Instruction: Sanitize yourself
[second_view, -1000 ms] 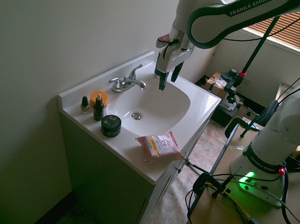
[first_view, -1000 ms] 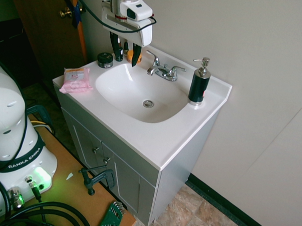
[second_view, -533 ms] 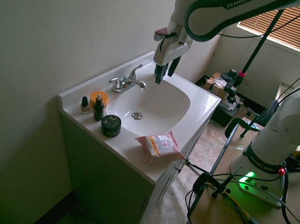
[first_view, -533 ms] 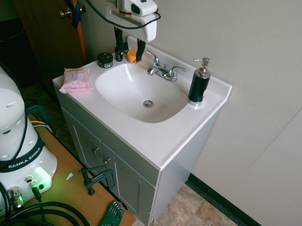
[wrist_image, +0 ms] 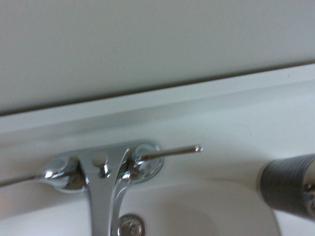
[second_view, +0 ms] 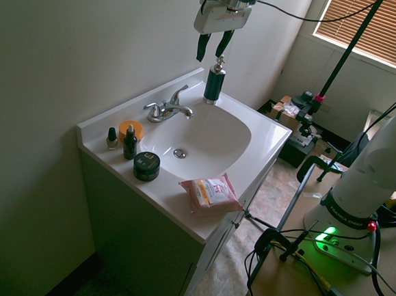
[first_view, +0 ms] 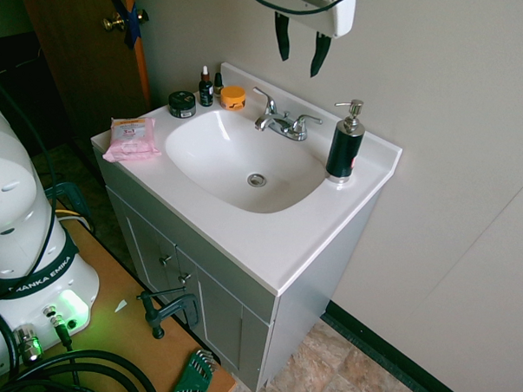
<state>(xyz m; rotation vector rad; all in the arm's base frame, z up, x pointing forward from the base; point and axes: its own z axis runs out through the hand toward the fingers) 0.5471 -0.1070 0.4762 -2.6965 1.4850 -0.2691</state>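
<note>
In a small bathroom, a white sink counter point(first_view: 268, 248) stands against the wall. The robot's gripper point(first_view: 298, 43) hangs high above the faucet point(first_view: 280, 120), near the soap pump bottle point(first_view: 344, 143), with its two black fingers apart and nothing between them. The pump looks untouched, so the cleaning seems not yet done.
</note>
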